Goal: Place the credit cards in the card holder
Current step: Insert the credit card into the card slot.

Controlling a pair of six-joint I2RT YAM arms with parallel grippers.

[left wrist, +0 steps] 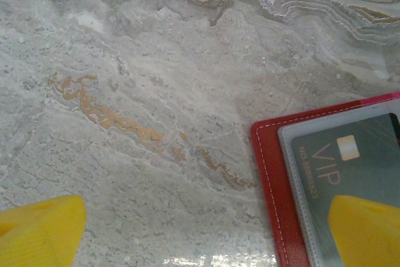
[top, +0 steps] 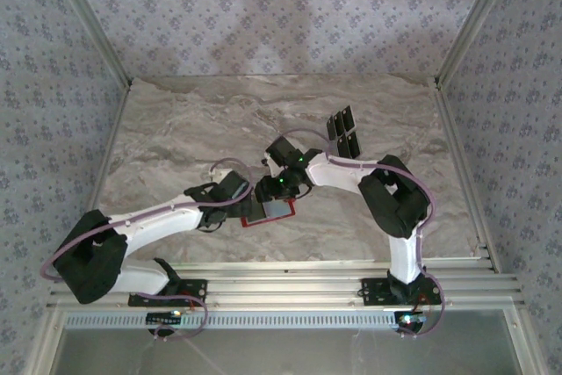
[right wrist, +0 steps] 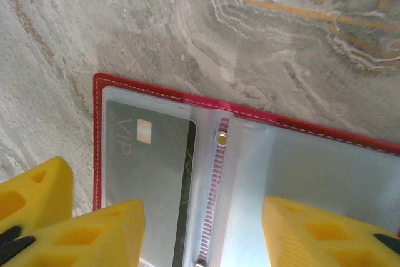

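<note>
**Card lodged, grippers poised.** The lettering "VIP" is read in pale gold on a dark card (right wrist: 156, 173). It is lodged in the left clear pocket of the card holder (right wrist: 325, 161). The holder is laid open and flat on the marbled table (top: 176, 138), near its middle, where the two arms meet. A pale square mark is seen beside the lettering. In the left wrist view a line of small characters beginning "NO" is printed alongside, the rest too fine to be made out. The holder's red border is stitched in white, and a small brass-coloured stud is set on its spine.

The right gripper (right wrist: 203, 226) is held over the holder with its jaws parted and nothing clasped between them. The left gripper (left wrist: 201, 220) is spread wide and released. One yellow finger (left wrist: 365, 229) is placed over the holder's corner, the other over bare stone.

The other credit cards (top: 342, 132) are fanned toward the far right, well apart from the holder. Broad bare marble is left open on the far and left sides. The near edge is bounded by aluminium rails (top: 290, 277).
</note>
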